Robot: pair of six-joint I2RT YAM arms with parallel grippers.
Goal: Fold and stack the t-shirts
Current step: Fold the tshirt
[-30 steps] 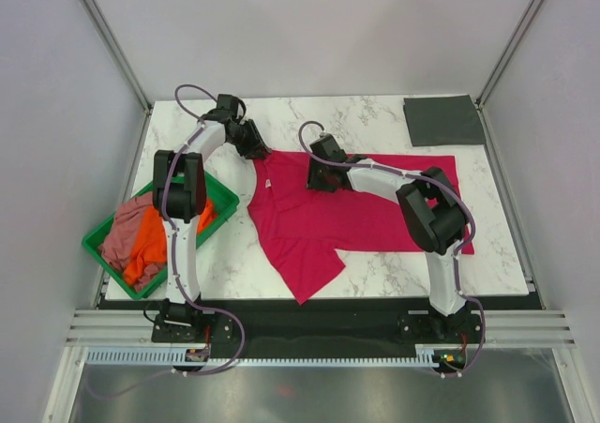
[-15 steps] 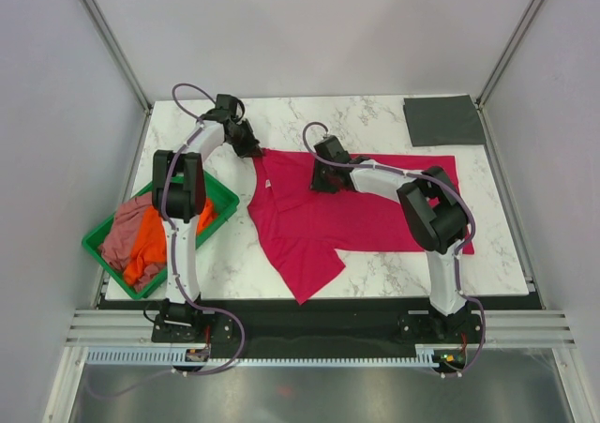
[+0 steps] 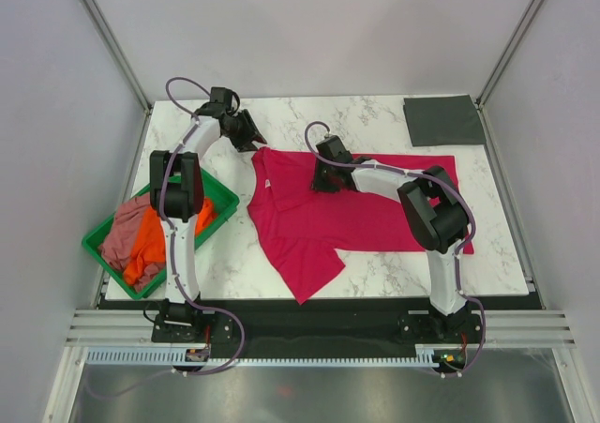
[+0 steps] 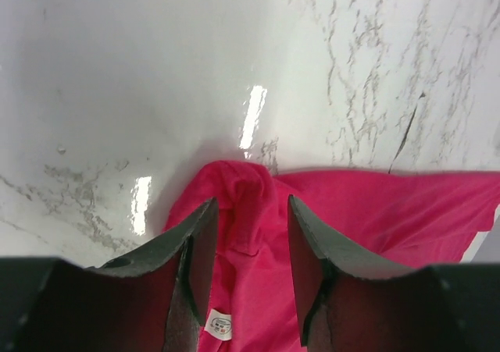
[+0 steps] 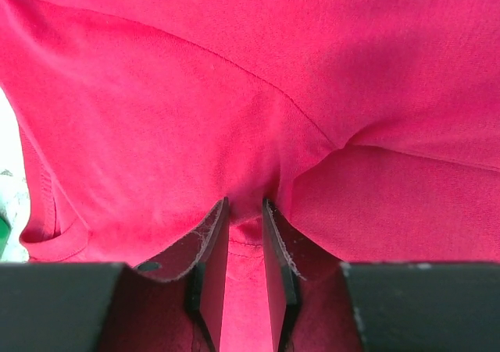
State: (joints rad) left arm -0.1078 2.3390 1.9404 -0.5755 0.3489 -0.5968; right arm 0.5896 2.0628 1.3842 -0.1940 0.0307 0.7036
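The crimson t-shirt (image 3: 356, 217) lies spread across the marble table, one sleeve hanging toward the front edge. My left gripper (image 3: 247, 134) hovers at the shirt's far-left corner. In the left wrist view it (image 4: 251, 204) is open, with the cloth (image 4: 375, 211) lying loose under the jaws and a white label (image 4: 219, 323) showing. My right gripper (image 3: 318, 179) is on the shirt near the collar. In the right wrist view it (image 5: 245, 204) is closing on a fold of the cloth (image 5: 234, 71). The dark grey t-shirt (image 3: 442, 120) lies folded at the far right corner.
A green tray (image 3: 94, 242) at the left front holds the orange t-shirt (image 3: 145, 247) and the dusty pink t-shirt (image 3: 120, 231), both crumpled. The left arm reaches past the tray. Bare marble (image 3: 375, 118) shows behind the crimson shirt.
My left gripper has drawn back toward the far left, off the shirt's corner, which now lies a little further left. The right gripper has barely moved.
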